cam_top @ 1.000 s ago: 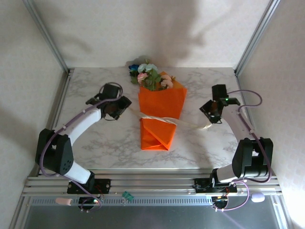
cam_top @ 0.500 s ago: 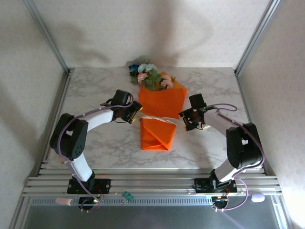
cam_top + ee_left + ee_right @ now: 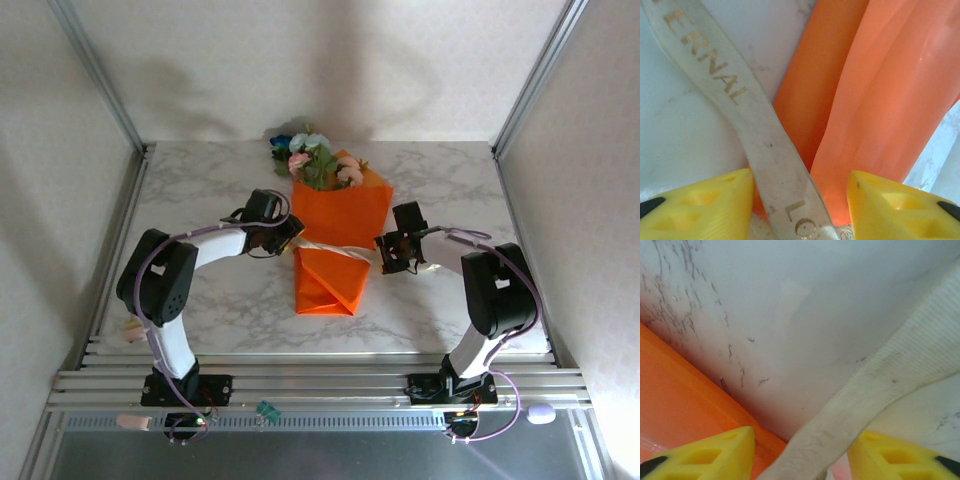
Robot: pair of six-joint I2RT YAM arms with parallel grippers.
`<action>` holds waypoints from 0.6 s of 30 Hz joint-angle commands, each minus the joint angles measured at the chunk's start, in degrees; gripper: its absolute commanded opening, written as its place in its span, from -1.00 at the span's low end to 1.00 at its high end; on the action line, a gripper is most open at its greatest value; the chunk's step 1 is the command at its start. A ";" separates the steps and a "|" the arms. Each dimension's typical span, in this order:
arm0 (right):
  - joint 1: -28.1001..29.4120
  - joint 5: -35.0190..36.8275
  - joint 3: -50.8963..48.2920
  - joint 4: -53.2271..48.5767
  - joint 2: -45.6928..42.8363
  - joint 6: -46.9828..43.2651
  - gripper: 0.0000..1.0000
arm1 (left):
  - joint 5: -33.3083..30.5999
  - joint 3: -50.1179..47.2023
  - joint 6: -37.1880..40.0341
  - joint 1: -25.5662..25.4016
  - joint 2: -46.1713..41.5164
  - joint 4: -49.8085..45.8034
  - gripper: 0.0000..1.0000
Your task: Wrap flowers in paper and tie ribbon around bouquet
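Observation:
The bouquet lies mid-table: a folded cone of orange paper (image 3: pixel 338 225) with the flowers (image 3: pixel 312 158) showing pink, white and blue at its far, wide end. The cream ribbon (image 3: pixel 335 248) crosses the cone's waist. My left gripper (image 3: pixel 287 240) is at the cone's left edge. In the left wrist view it (image 3: pixel 800 202) stands open, and the printed ribbon (image 3: pixel 752 120) runs between its yellow fingers (image 3: pixel 705 205) over the paper (image 3: pixel 880 100). My right gripper (image 3: pixel 386 252) is at the right edge, also open (image 3: pixel 800 455). There the ribbon (image 3: pixel 870 400) passes between its fingers (image 3: pixel 707 455) beside the paper (image 3: pixel 675 405).
The marble tabletop (image 3: pixel 200 200) has bare room left and right of the bouquet. Aluminium frame posts (image 3: pixel 100 75) stand at the back corners, and white walls close three sides. The rail (image 3: pixel 320 385) with the arm bases runs along the near edge.
Both arms have swung inward from the table's sides to the bouquet's edges. Each gripper now straddles the ribbon where it leaves the cone. The bouquet has not moved.

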 commanded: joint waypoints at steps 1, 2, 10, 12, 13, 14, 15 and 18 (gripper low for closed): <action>-0.05 1.79 -0.57 0.67 1.02 1.53 -0.12 | -0.84 1.33 2.71 -0.31 1.29 2.93 -0.17; -0.11 1.96 -0.79 0.98 1.03 1.70 -0.20 | -0.54 1.55 2.90 -0.42 1.48 2.70 -0.24; -0.15 3.18 -0.55 0.95 0.94 1.15 -0.59 | -1.71 3.02 5.22 -0.48 1.78 0.19 -0.43; -0.19 3.52 -0.55 0.63 0.70 1.10 -0.66 | -1.23 3.27 5.10 -0.67 1.89 0.08 -0.50; -0.20 3.87 -0.64 0.58 0.52 1.11 -0.70 | -1.40 3.33 5.15 -0.92 1.62 -0.28 -0.54; -0.17 3.93 -0.64 0.58 0.42 1.11 -0.74 | -1.56 3.37 5.19 -1.14 1.27 -0.60 -0.57; -0.20 3.91 -0.64 0.73 0.42 1.15 -0.79 | -1.83 3.37 5.29 -1.36 0.90 -1.26 -0.61; -0.19 3.75 -0.33 1.04 0.50 1.15 -0.91 | -1.87 3.06 5.69 -1.56 0.37 -2.85 -0.68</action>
